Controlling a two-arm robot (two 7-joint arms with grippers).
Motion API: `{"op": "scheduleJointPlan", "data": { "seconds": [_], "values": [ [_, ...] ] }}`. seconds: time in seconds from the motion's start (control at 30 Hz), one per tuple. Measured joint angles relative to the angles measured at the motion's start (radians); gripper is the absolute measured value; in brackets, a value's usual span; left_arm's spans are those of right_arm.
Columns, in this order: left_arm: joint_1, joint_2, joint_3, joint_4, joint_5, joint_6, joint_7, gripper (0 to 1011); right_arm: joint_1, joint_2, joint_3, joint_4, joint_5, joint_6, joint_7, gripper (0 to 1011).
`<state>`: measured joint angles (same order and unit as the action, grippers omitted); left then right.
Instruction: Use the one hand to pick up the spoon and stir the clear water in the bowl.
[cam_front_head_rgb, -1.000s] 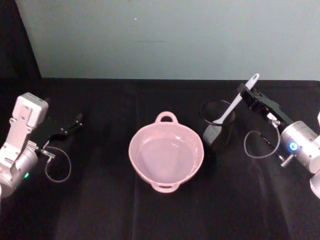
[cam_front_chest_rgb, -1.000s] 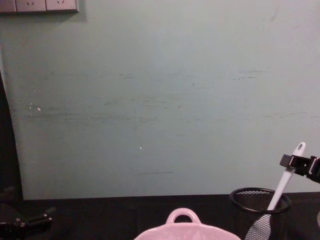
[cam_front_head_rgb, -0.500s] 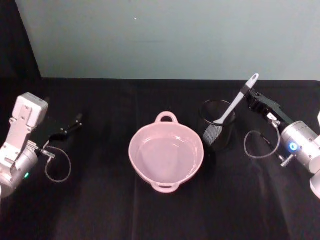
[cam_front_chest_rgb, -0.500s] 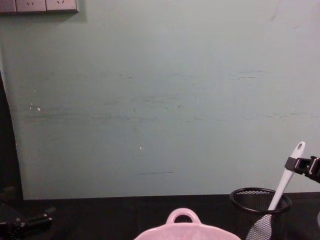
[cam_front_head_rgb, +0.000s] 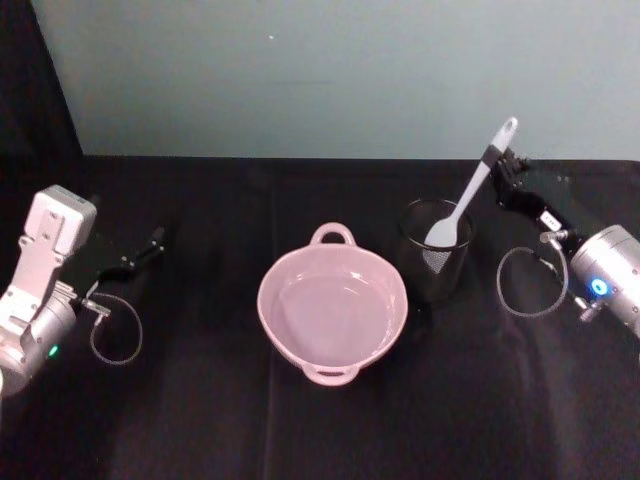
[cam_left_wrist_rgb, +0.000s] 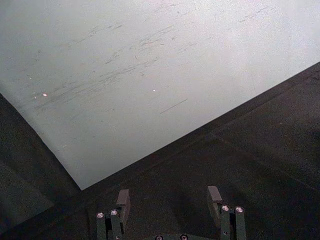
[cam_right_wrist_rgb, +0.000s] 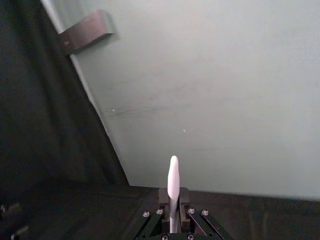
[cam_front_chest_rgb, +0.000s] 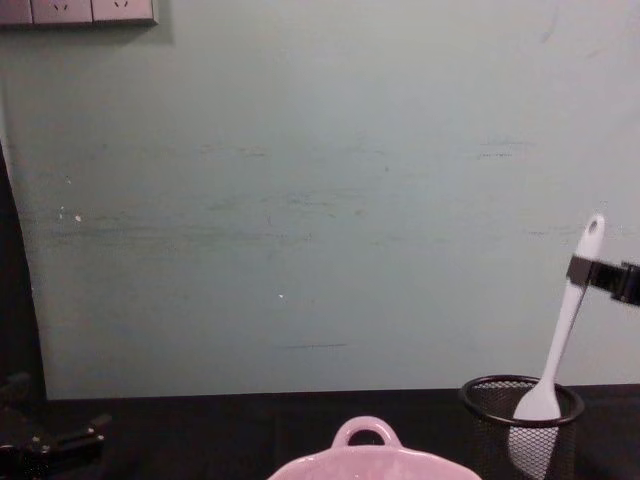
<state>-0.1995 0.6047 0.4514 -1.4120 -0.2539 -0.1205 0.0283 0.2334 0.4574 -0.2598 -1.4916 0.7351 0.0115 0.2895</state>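
Observation:
My right gripper (cam_front_head_rgb: 497, 165) is shut on the upper handle of the white spoon (cam_front_head_rgb: 468, 198), at the right of the table. The spoon hangs tilted, its head level with the rim of the black mesh cup (cam_front_head_rgb: 437, 268). From the chest, the spoon (cam_front_chest_rgb: 563, 335) rises out of the cup (cam_front_chest_rgb: 520, 402) with the gripper (cam_front_chest_rgb: 588, 272) clamped near its top. In the right wrist view the handle tip (cam_right_wrist_rgb: 173, 182) sticks up between the jaws. The pink bowl (cam_front_head_rgb: 264, 300) with clear water sits at the table's centre, left of the cup. My left gripper (cam_front_head_rgb: 153, 245) rests open at the far left.
Black cloth covers the table, and a pale green wall stands behind it. The mesh cup stands close beside the bowl's right rim. The bowl's loop handle (cam_front_chest_rgb: 365, 432) shows at the chest view's lower edge. The left gripper (cam_left_wrist_rgb: 169, 200) points at the wall.
My right gripper has risen and drawn back to the right with the spoon. The spoon's head has lifted from deep inside the mesh cup to its rim. The left arm has not moved.

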Motion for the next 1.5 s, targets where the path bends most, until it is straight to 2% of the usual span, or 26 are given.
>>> {"op": "scheduleJointPlan", "data": {
  "seconds": [0.07,0.17,0.27,0.4,0.5,0.6,0.83,0.93,1.03,1.2,1.27,1.37,1.5],
  "values": [
    [0.000,0.000,0.000,0.000,0.000,0.000,0.000,1011,-0.003,0.017,-0.003,-0.026,-0.028,-0.005,0.001,109],
    [0.000,0.000,0.000,0.000,0.000,0.000,0.000,1011,-0.008,0.063,-0.004,-0.086,-0.084,-0.012,0.025,109],
    [0.000,0.000,0.000,0.000,0.000,0.000,0.000,1011,-0.011,0.096,0.000,-0.128,-0.116,-0.016,0.050,109],
    [0.000,0.000,0.000,0.000,0.000,0.000,0.000,1011,-0.012,0.127,0.012,-0.176,-0.136,-0.008,0.079,109],
    [0.000,0.000,0.000,0.000,0.000,0.000,0.000,1011,-0.013,0.141,0.022,-0.206,-0.134,0.013,0.095,109],
    [0.000,0.000,0.000,0.000,0.000,0.000,0.000,1011,-0.009,0.154,0.031,-0.243,-0.119,0.059,0.106,109],
    [0.000,0.000,0.000,0.000,0.000,0.000,0.000,1011,0.045,0.175,0.026,-0.304,-0.052,0.194,0.120,109],
    [0.000,0.000,0.000,0.000,0.000,0.000,0.000,1011,0.096,0.174,0.003,-0.309,-0.013,0.256,0.129,109],
    [0.000,0.000,0.000,0.000,0.000,0.000,0.000,1011,0.129,0.169,-0.023,-0.309,-0.002,0.287,0.135,109],
    [0.000,0.000,0.000,0.000,0.000,0.000,0.000,1011,0.187,0.153,-0.100,-0.302,0.001,0.323,0.159,109],
    [0.000,0.000,0.000,0.000,0.000,0.000,0.000,1011,0.196,0.145,-0.134,-0.295,-0.003,0.321,0.176,109],
    [0.000,0.000,0.000,0.000,0.000,0.000,0.000,1011,0.196,0.137,-0.164,-0.283,-0.009,0.306,0.190,109],
    [0.000,0.000,0.000,0.000,0.000,0.000,0.000,1011,0.169,0.124,-0.209,-0.245,-0.017,0.241,0.215,109]
  ]
}}
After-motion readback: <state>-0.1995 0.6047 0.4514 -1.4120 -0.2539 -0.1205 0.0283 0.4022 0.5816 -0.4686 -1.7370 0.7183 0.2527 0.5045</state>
